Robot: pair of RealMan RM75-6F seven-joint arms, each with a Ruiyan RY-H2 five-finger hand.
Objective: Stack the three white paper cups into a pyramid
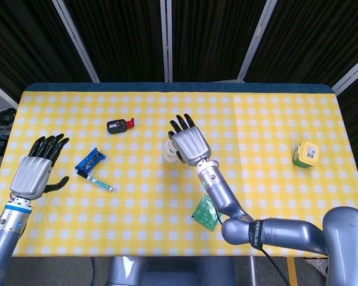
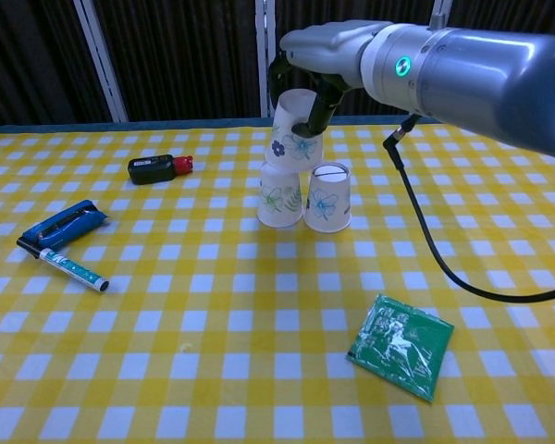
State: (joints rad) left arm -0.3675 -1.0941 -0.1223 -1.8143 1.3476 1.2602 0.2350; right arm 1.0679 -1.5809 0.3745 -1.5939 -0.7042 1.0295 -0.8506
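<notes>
Two white paper cups with green flower prints stand upside down, side by side, at mid-table: the left cup [image 2: 280,196] and the right cup [image 2: 327,198]. My right hand [image 2: 326,48] holds the third cup [image 2: 293,132], upside down and slightly tilted. Its rim hangs right over the left cup's top and leans toward the gap between the two; whether they touch I cannot tell. From the head view my right hand [image 1: 190,146] covers the cups, and only a sliver of white cup [image 1: 168,156] shows. My left hand [image 1: 34,171] hovers open and empty near the table's left edge.
A black and red gadget [image 2: 157,167] lies at the back left. A blue snack packet and a marker pen [image 2: 74,269] lie at the left. A green packet [image 2: 400,344] lies front right of the cups. A yellow-green box [image 1: 306,154] sits at the far right.
</notes>
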